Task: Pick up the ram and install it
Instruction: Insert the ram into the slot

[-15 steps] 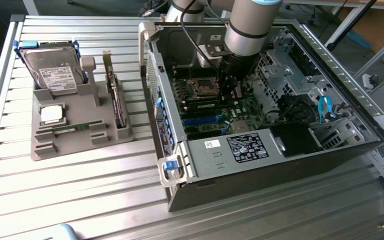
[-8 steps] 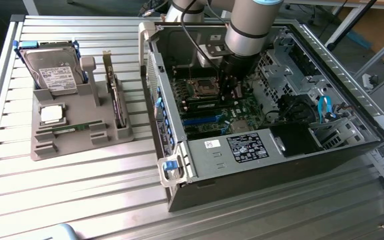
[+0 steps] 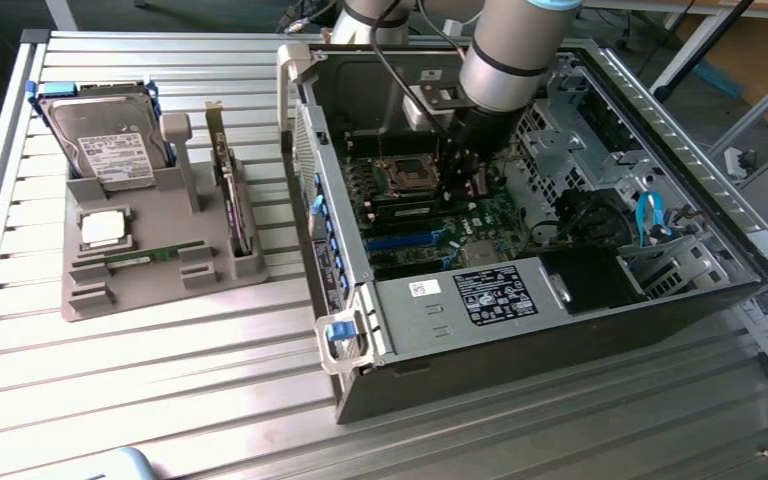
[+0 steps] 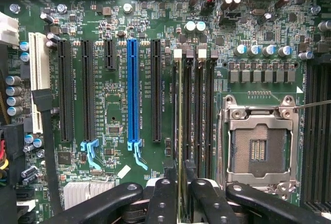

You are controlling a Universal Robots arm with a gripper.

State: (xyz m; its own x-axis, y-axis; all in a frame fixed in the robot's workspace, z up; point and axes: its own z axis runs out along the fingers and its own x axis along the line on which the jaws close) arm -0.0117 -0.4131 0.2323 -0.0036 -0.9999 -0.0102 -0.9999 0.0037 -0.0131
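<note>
I'm at the install step. My fingers (image 4: pixel 161 200) are closed on the ram (image 4: pixel 180 193), held edge-on in one of the memory slots (image 4: pixel 194 110) beside the socket (image 4: pixel 258 146). Seating it likely calls for pushing straight in.

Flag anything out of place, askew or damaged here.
Nothing stands out. The ram sits straight in the gripper, in line with the memory slots; the processor socket is simply empty.
</note>
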